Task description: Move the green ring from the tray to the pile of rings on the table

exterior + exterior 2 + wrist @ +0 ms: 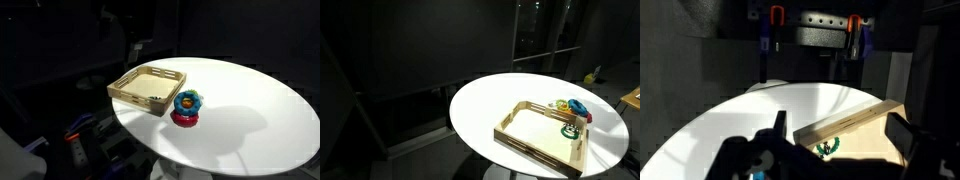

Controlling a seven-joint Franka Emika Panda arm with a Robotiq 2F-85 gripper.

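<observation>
Pincer point(840, 132) spread wide, holding nothing. Green ring point(827, 148) is small and lies in shadow inside the tray point(855, 122), against its low, pale wooden wall (partly hidden). Pile of rings point(186, 104) stands just beside the tray on the round white tabletop point(250, 120): glossy red base, blue above, yellow centre. Dark rack point(815, 30) with orange clamps point(852, 22) stands beyond.
</observation>
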